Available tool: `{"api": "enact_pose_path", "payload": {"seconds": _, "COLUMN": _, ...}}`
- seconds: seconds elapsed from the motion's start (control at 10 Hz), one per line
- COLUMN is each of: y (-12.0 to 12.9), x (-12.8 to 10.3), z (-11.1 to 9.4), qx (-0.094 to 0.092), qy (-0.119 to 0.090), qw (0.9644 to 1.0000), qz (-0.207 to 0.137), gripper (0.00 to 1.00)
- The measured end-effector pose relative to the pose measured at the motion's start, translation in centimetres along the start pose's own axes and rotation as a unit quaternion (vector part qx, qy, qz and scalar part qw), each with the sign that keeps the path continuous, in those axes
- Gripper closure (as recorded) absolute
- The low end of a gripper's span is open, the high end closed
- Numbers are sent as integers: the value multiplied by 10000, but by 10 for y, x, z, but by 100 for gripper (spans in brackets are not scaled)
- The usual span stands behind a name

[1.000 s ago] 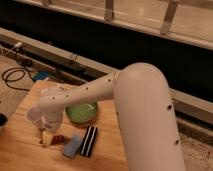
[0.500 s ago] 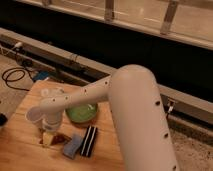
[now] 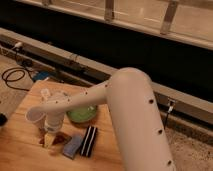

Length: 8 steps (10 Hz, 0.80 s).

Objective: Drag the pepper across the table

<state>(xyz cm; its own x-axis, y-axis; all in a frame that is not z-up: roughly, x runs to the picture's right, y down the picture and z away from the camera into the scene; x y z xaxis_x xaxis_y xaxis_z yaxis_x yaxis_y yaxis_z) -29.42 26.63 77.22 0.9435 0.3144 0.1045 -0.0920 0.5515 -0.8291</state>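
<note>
Pepper (image 3: 62, 138) on the table (image 3: 20, 155), just beside the low-hanging end effector (image 3: 49, 139)

Gripper fingers (image 3: 48, 141) stand beside pepper (image 3: 61, 138) on table (image 3: 20, 156).

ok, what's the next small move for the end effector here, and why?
Probably ease the end effector down and sideways onto the pepper. It hangs low over the table right beside the pepper, next to the cup, and I can't see contact yet, so dragging now would likely miss.
</note>
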Motion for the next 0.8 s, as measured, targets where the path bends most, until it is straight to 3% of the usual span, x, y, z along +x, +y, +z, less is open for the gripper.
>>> {"api": "enact_pose_path", "payload": {"seconds": 0.5, "y": 2, "x": 3, "z": 8, "qx": -40, "qy": -96, "qw": 9999, "qz": -75, "gripper": 81}}
{"api": "enact_pose_path", "payload": {"seconds": 0.6, "y": 4, "x": 4, "z": 12, "qx": -52, "qy": -246, "qw": 9996, "qz": -145, "gripper": 100}}
{"api": "enact_pose_path", "payload": {"seconds": 0.8, "y": 3, "x": 1, "z": 10, "qx": -44, "qy": -250, "qw": 9994, "qz": -215, "gripper": 100}}
